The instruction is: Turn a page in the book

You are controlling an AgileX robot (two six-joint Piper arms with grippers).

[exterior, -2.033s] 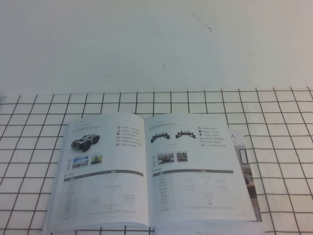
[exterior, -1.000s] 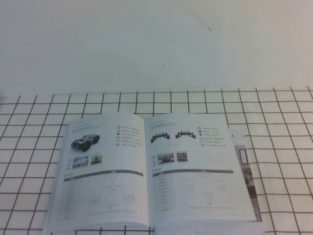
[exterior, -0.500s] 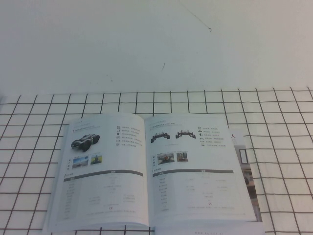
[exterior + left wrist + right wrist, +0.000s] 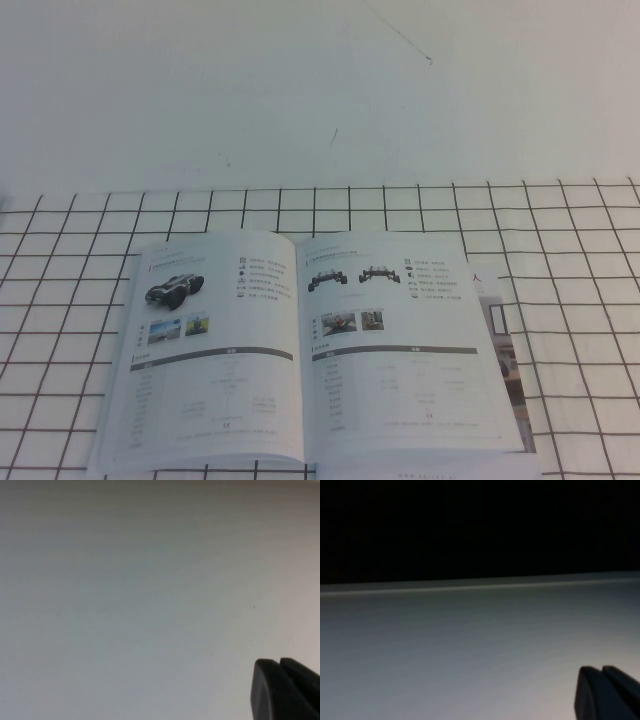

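Note:
The book [image 4: 300, 350] lies open and flat on the checked cloth at the near middle of the table. Its left side shows a single dark rover. The page [image 4: 405, 350] on the right shows two black wheeled chassis at the top, two small photos and a grey-barred table. Neither arm shows in the high view. My left gripper [image 4: 277, 662] shows only as black fingertips pressed together over blank white surface. My right gripper [image 4: 600, 670] shows likewise, fingertips together, over a pale surface with a dark band beyond. Both hold nothing.
A second booklet [image 4: 505, 360] with a room photo sticks out from under the book's right edge. The black-gridded white cloth [image 4: 560, 260] covers the near half of the table; plain white surface [image 4: 320, 90] lies beyond it.

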